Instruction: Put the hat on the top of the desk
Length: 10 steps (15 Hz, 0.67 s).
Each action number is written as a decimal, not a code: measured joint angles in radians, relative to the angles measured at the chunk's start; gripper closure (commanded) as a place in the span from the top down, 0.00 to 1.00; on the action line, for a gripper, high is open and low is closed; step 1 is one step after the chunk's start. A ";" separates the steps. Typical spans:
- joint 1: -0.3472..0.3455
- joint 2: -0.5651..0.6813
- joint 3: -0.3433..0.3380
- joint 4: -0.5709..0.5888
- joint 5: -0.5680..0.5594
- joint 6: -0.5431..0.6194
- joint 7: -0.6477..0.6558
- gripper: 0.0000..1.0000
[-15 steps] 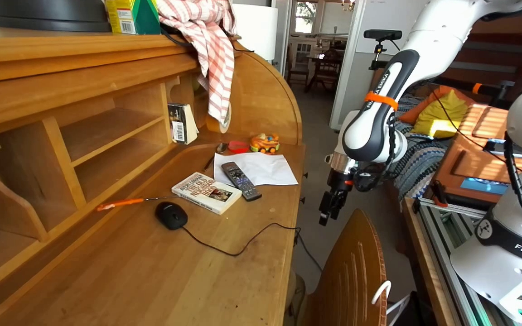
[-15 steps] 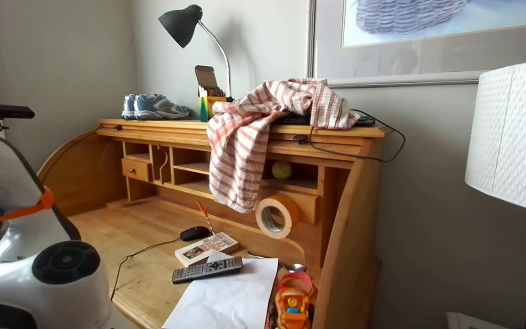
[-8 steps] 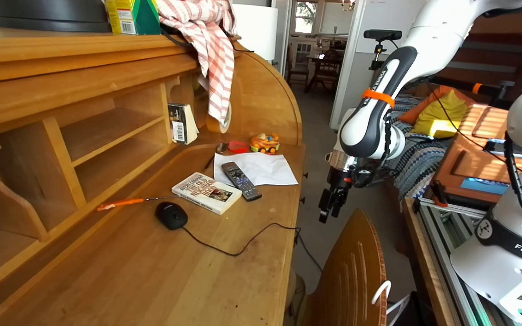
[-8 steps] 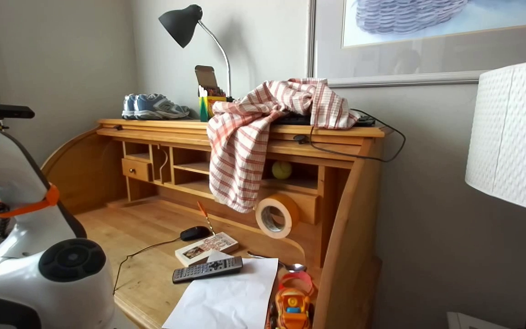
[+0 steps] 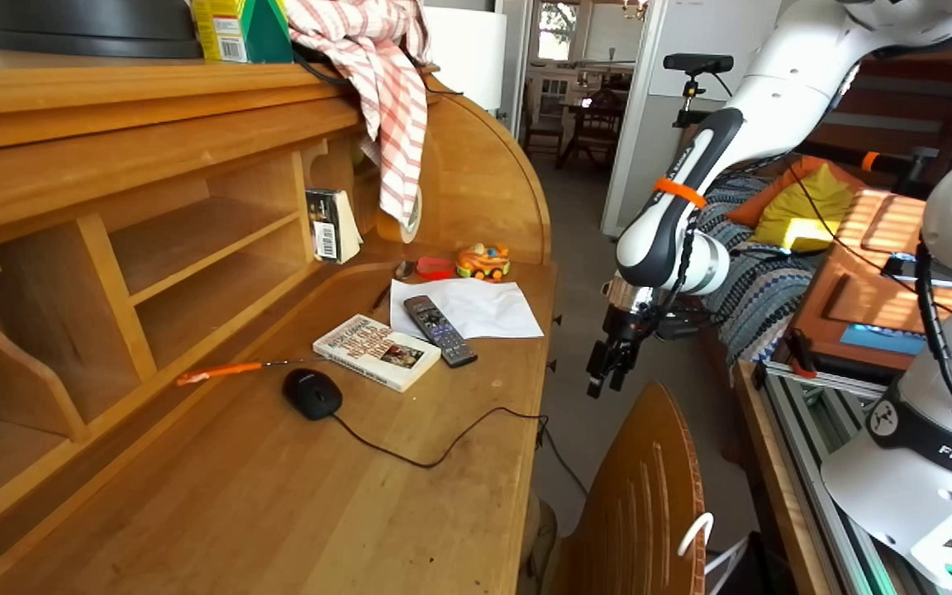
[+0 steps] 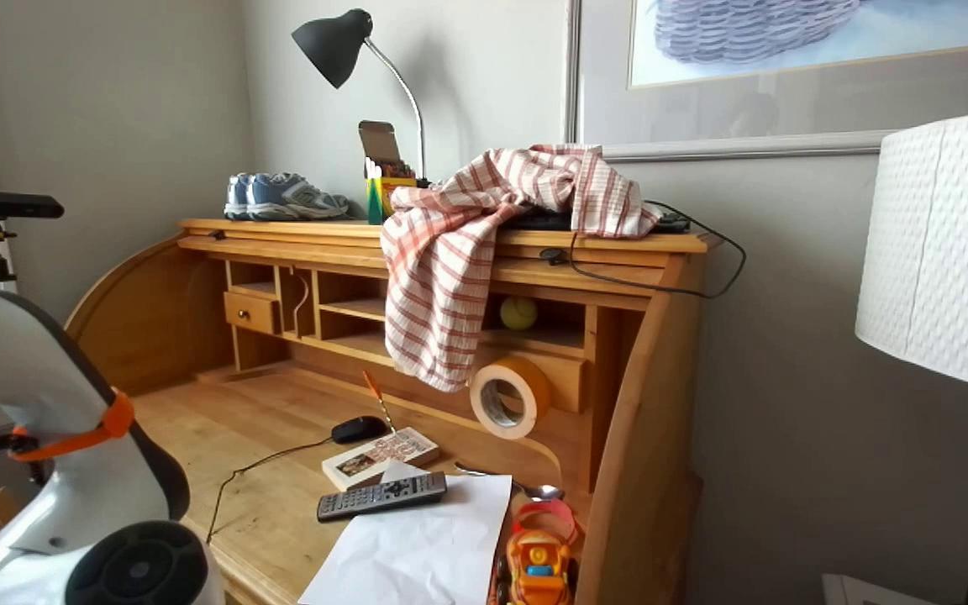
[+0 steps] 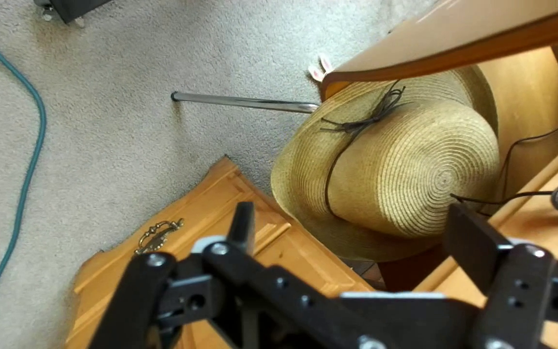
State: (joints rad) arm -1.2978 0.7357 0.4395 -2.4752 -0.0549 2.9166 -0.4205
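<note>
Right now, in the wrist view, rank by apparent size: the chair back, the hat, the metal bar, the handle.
1. The hat and the chair back: unsure which is larger; the chair back overlaps the hat, so is nearer, and runs out of frame.
2. The metal bar, by length.
3. The handle.

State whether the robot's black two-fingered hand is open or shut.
Open: the wrist view shows the black hand with its fingers wide apart.

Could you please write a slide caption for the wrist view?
Looking down past open fingers at a straw hat partly hidden by a chair back.
</note>
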 measured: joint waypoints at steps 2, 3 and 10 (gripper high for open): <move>-0.005 0.063 -0.030 0.049 0.000 -0.015 -0.026 1.00; -0.006 0.097 -0.041 0.073 0.000 -0.016 -0.038 1.00; -0.055 0.331 -0.016 0.257 0.000 -0.027 -0.102 1.00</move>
State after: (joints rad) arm -1.3530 1.0669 0.4233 -2.2179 -0.0549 2.8894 -0.5225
